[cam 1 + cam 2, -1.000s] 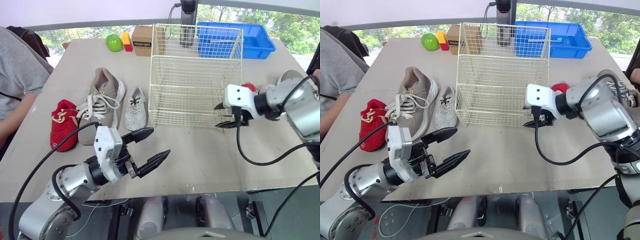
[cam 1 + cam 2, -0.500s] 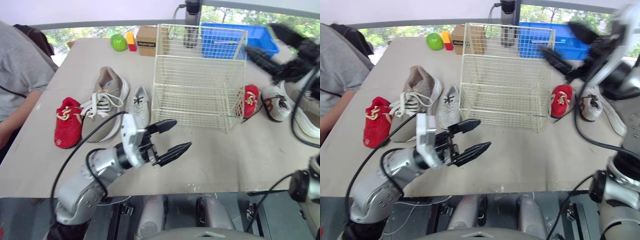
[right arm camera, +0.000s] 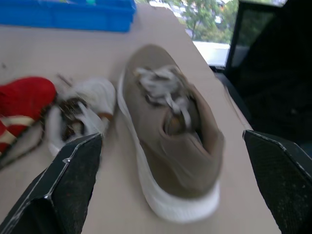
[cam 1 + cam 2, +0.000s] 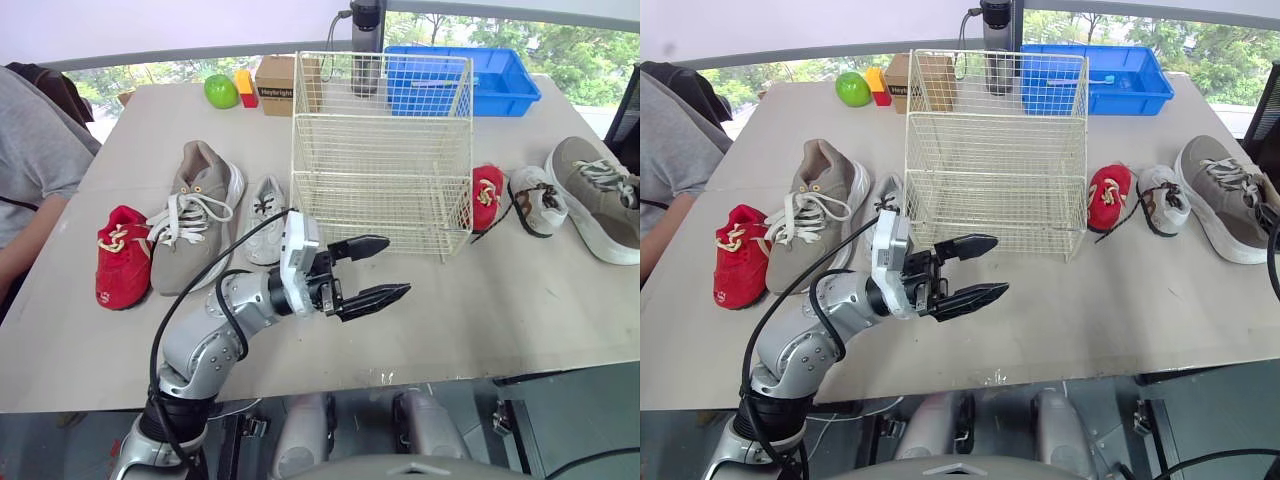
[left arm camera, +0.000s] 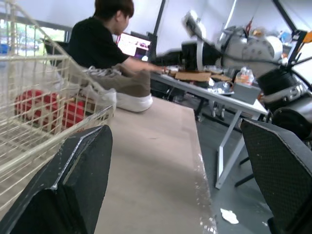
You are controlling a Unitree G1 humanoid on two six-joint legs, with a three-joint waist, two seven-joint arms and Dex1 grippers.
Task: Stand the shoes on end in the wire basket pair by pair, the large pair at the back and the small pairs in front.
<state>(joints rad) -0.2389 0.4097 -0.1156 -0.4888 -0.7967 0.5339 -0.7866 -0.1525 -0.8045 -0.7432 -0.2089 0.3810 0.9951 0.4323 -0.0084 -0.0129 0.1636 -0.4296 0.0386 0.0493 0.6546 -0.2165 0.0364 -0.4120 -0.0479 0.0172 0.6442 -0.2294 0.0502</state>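
Left eye view, left tool nearer basket

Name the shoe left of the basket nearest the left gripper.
The small white shoe beside the basket; the grey shoe and red shoe lie farther off.

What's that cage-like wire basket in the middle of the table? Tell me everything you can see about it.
The wire basket is a boxy grid of thin cream-coloured wire, open on top and empty. It stands upright on the table. A small white shoe lies by its left side, a small red shoe by its right. The left gripper, open, hovers before its front wall.
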